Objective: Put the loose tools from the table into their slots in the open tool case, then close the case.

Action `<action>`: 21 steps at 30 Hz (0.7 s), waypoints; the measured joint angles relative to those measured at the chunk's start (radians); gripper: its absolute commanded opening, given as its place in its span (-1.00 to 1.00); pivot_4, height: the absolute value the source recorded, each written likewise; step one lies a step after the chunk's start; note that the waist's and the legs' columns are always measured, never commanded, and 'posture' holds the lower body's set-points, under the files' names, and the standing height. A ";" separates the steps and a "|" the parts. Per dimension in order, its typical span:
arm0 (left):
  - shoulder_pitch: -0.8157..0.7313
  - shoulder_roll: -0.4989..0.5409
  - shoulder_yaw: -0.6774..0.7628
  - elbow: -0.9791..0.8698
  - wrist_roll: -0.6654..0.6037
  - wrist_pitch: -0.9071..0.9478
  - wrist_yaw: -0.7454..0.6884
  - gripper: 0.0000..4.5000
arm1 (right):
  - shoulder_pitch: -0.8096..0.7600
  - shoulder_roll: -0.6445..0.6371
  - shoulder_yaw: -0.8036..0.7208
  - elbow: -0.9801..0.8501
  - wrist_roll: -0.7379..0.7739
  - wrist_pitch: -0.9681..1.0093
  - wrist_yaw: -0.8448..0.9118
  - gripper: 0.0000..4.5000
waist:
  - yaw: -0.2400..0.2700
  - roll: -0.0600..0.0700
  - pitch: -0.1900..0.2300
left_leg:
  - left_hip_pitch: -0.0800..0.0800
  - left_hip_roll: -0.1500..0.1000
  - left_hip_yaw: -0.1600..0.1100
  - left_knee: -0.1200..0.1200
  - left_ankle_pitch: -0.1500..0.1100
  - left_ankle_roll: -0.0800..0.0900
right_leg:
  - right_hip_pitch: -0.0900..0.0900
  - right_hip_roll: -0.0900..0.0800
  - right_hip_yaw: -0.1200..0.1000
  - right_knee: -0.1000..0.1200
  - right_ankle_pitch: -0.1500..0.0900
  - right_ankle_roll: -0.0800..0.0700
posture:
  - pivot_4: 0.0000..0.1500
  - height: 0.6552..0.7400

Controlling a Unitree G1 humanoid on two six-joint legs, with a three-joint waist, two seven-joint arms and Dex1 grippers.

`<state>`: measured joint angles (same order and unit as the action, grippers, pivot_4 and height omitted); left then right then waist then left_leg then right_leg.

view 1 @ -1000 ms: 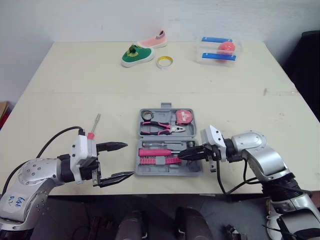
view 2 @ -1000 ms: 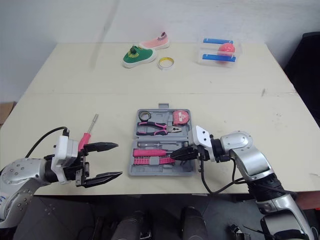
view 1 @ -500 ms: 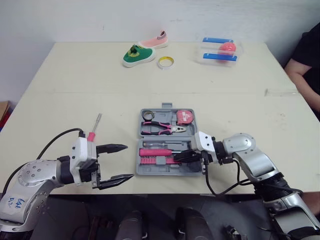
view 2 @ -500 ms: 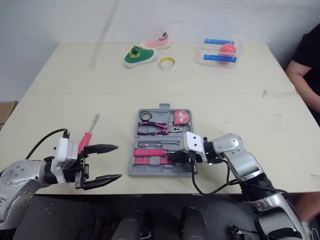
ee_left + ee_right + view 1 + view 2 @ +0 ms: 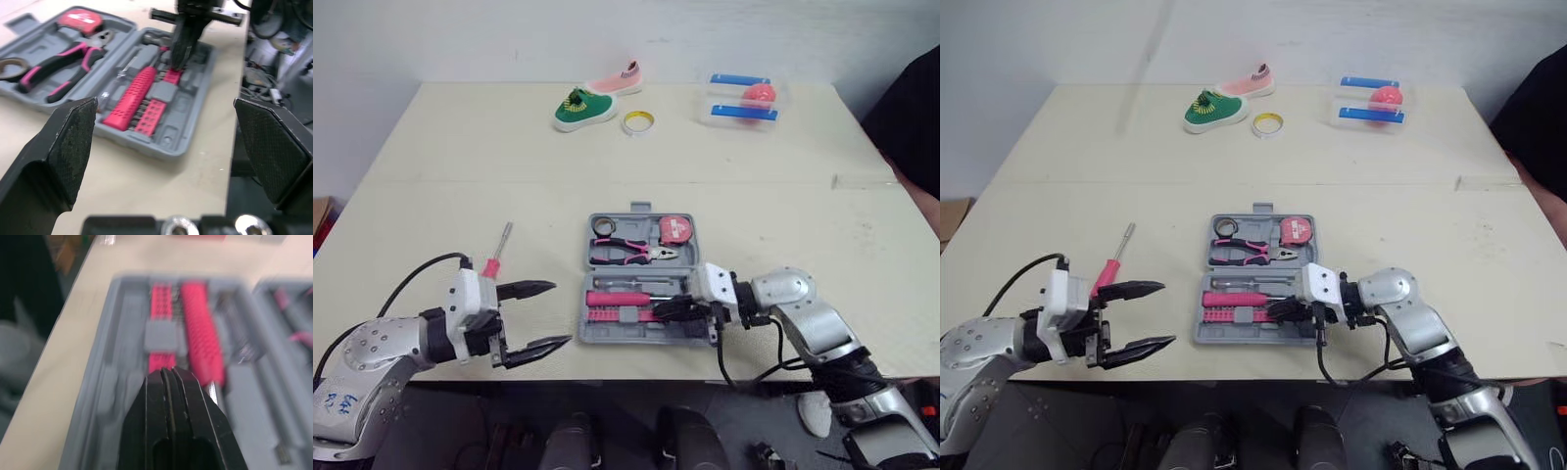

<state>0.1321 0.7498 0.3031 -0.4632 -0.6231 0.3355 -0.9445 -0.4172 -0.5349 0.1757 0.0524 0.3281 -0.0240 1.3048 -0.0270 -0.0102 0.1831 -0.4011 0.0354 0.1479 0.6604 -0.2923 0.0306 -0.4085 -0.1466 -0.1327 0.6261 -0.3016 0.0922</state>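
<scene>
Right, my left pincer [image 5: 548,313] is spread wide, its fingers [image 5: 68,142] well apart with nothing between them, hanging low over the near edge of the worktop [image 5: 460,157]. Ahead of its tips, to their right, lies the open tool case [image 5: 641,336], near but not touched. The loose screwdriver [image 5: 497,252] lies on the worktop just beyond this pincer's white wrist housing. Its red handle is toward the housing and its metal shaft points away from me. I cannot tell whether handle and housing touch.

My right pincer [image 5: 659,309] is pressed together, and I see nothing held in it. It reaches in from the case's right side, tips over the near half of the case. They are at the right-hand end of the pink bit strip [image 5: 622,314], just nearer me than the pink hammer handle [image 5: 617,298]. Whether the tips touch the tray I cannot tell. Beyond this pincer, in the far half of the case, the pink-handled pliers [image 5: 631,253] sit in their slot. The pink tape measure [image 5: 674,229] is to their right and a dark roll [image 5: 600,226] to their left.

Far beyond both pincers, along the back of the worktop, are a green shoe [image 5: 579,108], a pink shoe [image 5: 615,80] and a yellow tape ring [image 5: 636,121]. There is also a clear box [image 5: 724,95] with blue bars and a pink ball inside. A person's dark sleeve [image 5: 913,117] shows well off to the right of the right pincer.
</scene>
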 measured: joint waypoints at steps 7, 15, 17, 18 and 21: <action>0.047 -0.044 0.231 0.152 0.028 -0.074 0.095 1.00 | 0.080 -0.203 -0.292 -0.017 0.170 0.050 0.035 0.24 | 0.004 0.000 0.000 | 0.000 0.000 -0.001 0.000 -0.001 0.001 | 0.001 -0.001 0.000 -0.001 0.000 0.000 | 1.00 1.00; 0.108 -0.039 0.473 0.477 0.141 -0.162 0.229 1.00 | 0.129 -0.382 -0.593 0.517 0.076 -0.254 -0.043 0.97 | -0.003 -0.001 0.000 | 0.002 -0.002 0.003 0.000 -0.002 0.004 | 0.000 -0.001 -0.002 -0.001 0.000 0.000 | 1.00 1.00; 0.122 -0.040 0.502 0.532 0.155 -0.170 0.250 1.00 | 0.133 -0.429 -0.612 0.634 0.051 -0.341 -0.040 0.97 | -0.005 -0.001 0.001 | 0.003 -0.001 0.004 0.000 -0.003 0.004 | 0.001 -0.002 -0.001 -0.001 0.000 0.000 | 1.00 1.00; 0.123 -0.040 0.523 0.555 0.155 -0.174 0.257 1.00 | 0.135 -0.448 -0.614 0.690 0.031 -0.390 -0.037 0.97 | -0.006 -0.002 0.001 | 0.003 0.001 0.004 0.000 -0.003 0.003 | 0.001 -0.002 -0.001 -0.001 0.000 0.000 | 1.00 1.00; 0.137 -0.034 0.561 0.602 0.157 -0.200 0.261 1.00 | 0.129 -0.474 -0.613 0.822 -0.015 -0.480 -0.072 0.97 | -0.006 -0.002 0.001 | 0.005 0.002 0.004 0.000 -0.007 -0.003 | 0.001 -0.002 0.001 -0.001 0.000 -0.001 | 1.00 1.00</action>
<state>0.2689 0.7154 0.8644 0.1389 -0.4662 0.1355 -0.6831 -0.2878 -1.0091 -0.4370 0.8741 0.3128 -0.5040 1.2323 -0.0327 -0.0119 0.1837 -0.3960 0.0370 0.1523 0.6602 -0.2990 0.0276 -0.4072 -0.1484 -0.1316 0.6252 -0.3019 0.0916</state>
